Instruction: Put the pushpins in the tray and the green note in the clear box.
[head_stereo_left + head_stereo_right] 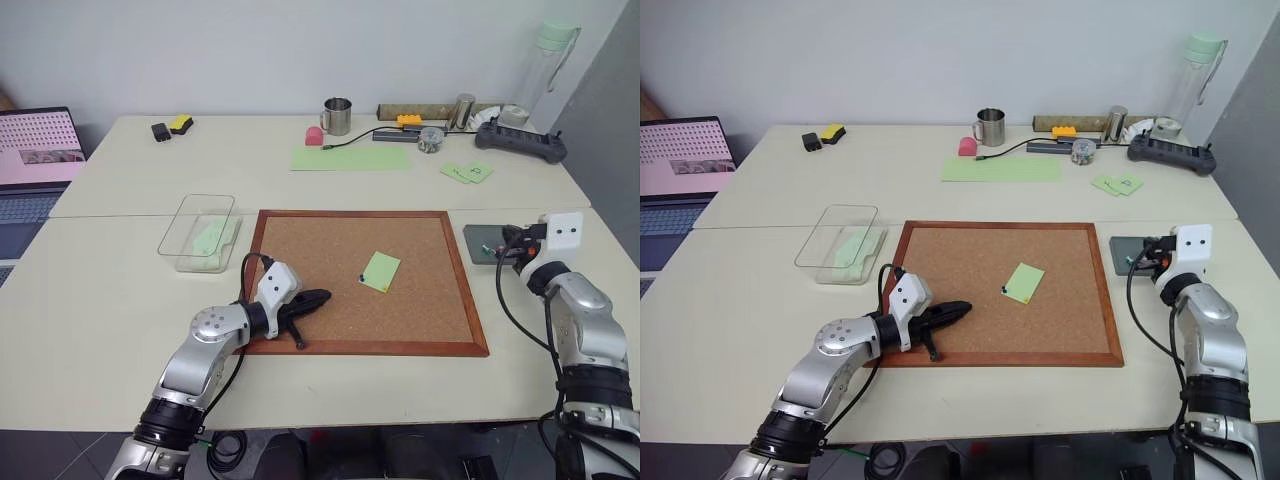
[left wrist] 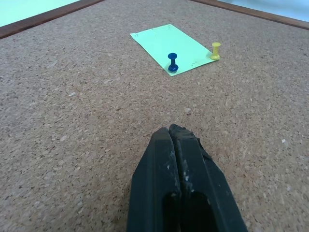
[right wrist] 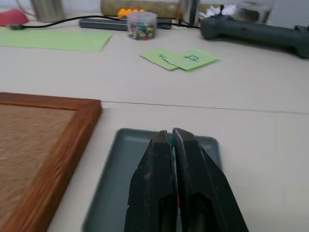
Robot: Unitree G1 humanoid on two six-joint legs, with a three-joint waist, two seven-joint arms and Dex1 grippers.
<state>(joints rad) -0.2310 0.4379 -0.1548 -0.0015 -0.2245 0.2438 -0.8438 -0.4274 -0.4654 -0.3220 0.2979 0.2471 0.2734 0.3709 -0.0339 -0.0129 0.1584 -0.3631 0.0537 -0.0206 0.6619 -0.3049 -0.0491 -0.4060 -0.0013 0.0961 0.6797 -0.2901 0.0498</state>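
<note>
The green note [image 1: 381, 271] lies on the cork board [image 1: 300, 250], right of its middle. Two pushpins stand in it: a dark blue one [image 2: 172, 63] at one corner and a yellow one [image 2: 216, 50] on another edge. My left gripper [image 1: 325, 297] rests shut and empty on the cork, left of the note. My right gripper [image 3: 171, 135] hovers over the dark-grey tray [image 1: 478, 232] just right of the board, nearly shut and empty, above a pushpin whose green head peeks between the fingertips. The clear box [image 1: 190, 215] stands left of the board with a pale green paper [image 1: 210, 238] inside.
Along the back of the table are a long green sheet [image 1: 350, 158], a metal mug [image 1: 337, 116], a jar of pins [image 3: 141, 25], two scribbled green notes [image 1: 467, 172], a black controller [image 1: 520, 141] and a bottle [image 1: 540, 70]. A laptop [image 1: 35, 160] sits at the far left.
</note>
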